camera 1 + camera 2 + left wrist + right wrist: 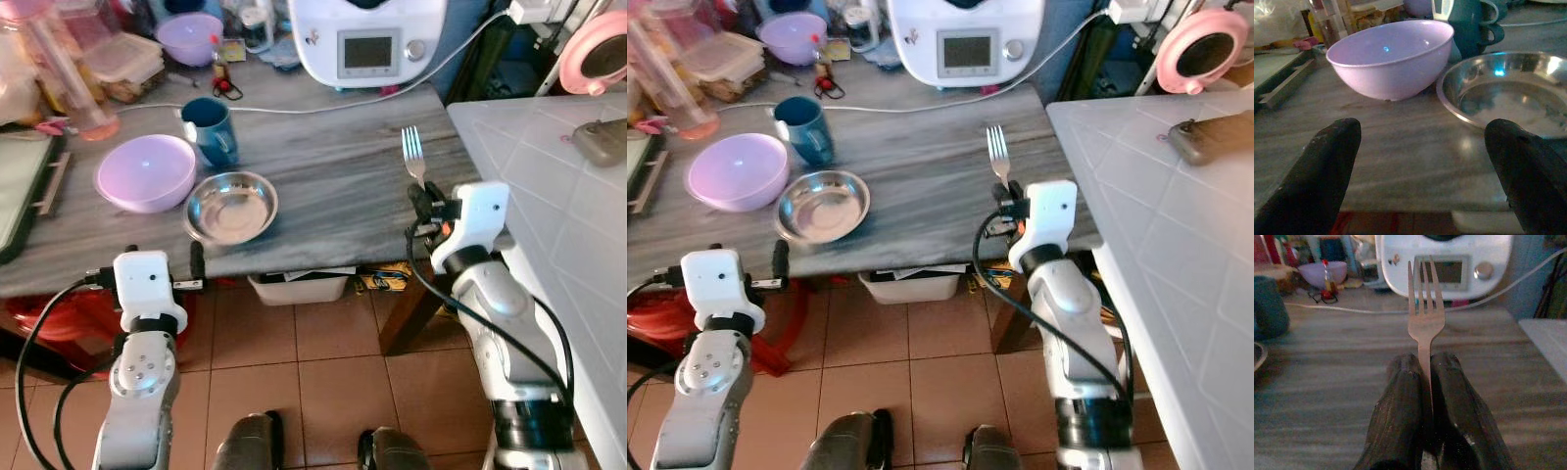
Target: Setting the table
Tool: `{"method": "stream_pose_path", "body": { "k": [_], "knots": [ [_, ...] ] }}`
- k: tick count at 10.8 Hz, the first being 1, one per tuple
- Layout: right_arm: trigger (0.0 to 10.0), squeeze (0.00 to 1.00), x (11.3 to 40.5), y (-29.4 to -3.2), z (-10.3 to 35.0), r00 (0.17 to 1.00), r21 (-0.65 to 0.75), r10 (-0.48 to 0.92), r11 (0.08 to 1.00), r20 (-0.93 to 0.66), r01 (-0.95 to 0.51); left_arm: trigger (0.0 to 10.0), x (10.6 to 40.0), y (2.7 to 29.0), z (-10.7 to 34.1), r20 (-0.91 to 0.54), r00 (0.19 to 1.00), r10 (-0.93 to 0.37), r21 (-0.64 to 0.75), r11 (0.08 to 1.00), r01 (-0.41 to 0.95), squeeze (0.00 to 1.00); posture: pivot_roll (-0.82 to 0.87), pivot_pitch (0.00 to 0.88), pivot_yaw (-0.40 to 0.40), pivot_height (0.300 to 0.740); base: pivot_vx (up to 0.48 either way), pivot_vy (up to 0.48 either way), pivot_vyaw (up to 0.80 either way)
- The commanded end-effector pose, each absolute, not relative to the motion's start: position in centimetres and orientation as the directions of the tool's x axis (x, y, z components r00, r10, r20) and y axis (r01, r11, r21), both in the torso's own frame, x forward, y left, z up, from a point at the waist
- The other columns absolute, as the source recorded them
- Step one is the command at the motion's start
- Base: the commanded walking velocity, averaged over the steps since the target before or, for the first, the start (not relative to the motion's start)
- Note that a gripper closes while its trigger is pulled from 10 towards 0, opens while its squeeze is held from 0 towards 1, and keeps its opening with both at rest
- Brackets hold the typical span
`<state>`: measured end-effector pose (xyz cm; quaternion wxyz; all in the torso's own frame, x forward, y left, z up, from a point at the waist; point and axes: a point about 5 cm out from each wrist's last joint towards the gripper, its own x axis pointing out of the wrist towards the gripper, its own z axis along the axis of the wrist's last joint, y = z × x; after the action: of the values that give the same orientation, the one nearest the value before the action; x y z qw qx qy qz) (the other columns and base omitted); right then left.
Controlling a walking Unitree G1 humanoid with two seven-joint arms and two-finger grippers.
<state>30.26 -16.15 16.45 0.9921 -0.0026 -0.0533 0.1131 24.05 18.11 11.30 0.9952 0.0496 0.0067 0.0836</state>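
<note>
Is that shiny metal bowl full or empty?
Empty: the steel bowl beside the purple bowl shows only its bare, reflective bottom.

Grey wood-grain table (333,186) takes up most of the room here, sitting on a floor (323,372) of reddish-brown tiles. Butted right up against the table's right side is a white counter (558,215) with a diamond pattern. At the table's far edge sits a white appliance (370,39) with a screen, its cord (294,108) trailing across the top. A white bin (299,287) is tucked under the table.
</note>
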Motion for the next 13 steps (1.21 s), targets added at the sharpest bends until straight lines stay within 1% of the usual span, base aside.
{"method": "stream_pose_path", "body": {
  "k": [1, 4, 7, 8, 10, 11, 13],
  "knots": [
    [10.0, 0.00, 30.7, -16.1, 17.3, 0.964, -0.020, 0.225, 0.974, 0.144, -0.225, 10.0, 23.7, 18.6, 11.3, -0.013, 0.984, 0.179, 0.126, 0.976, -0.176, 0.00, 0.04, 0.152, 0.055, 0.740, 0.000, 0.000, 0.80],
    [10.0, 0.00, 31.1, -16.9, 17.2, 0.982, 0.077, 0.129, 0.987, 0.139, -0.140, 10.0, 23.6, 18.7, 11.5, -0.014, 0.984, 0.178, 0.121, 0.977, -0.175, 0.00, 0.04, 0.155, 0.058, 0.740, 0.000, 0.000, 0.72],
    [10.0, 0.00, 32.1, -17.5, 16.5, 0.996, 0.170, 0.011, 0.985, 0.090, -0.026, 10.0, 23.5, 18.6, 11.5, -0.020, 0.985, 0.171, 0.126, 0.978, -0.167, 0.00, 0.06, 0.170, 0.060, 0.740, 0.000, 0.000, 0.00],
    [10.0, 0.00, 32.4, -17.4, 16.3, 0.997, 0.188, 0.003, 0.982, 0.073, -0.017, 10.0, 23.4, 18.7, 11.6, -0.021, 0.985, 0.173, 0.126, 0.977, -0.170, 0.00, 0.06, 0.172, 0.064, 0.740, 0.000, 0.000, 0.00],
    [10.0, 0.00, 33.1, -16.6, 15.8, 1.000, 0.248, 0.002, 0.969, 0.026, -0.008, 10.0, 22.9, 18.8, 11.6, -0.033, 0.985, 0.171, 0.133, 0.977, -0.165, 0.00, 0.07, 0.192, 0.074, 0.740, 0.000, 0.000, 0.00],
    [10.0, 0.00, 34.0, -15.0, 15.7, 1.000, 0.293, 0.020, 0.956, -0.002, -0.019, 10.0, 22.3, 19.0, 11.6, -0.048, 0.985, 0.163, 0.149, 0.977, -0.154, 0.00, 0.10, 0.221, 0.092, 0.740, 0.000, 0.000, 0.00],
    [10.0, 0.00, 34.9, -13.5, 15.8, 0.999, 0.370, 0.029, 0.929, -0.031, -0.016, 10.0, 21.7, 19.3, 11.7, -0.061, 0.985, 0.160, 0.162, 0.976, -0.148, 0.00, 0.12, 0.240, 0.098, 0.740, 0.000, 0.000, 0.00]
  ]
}}
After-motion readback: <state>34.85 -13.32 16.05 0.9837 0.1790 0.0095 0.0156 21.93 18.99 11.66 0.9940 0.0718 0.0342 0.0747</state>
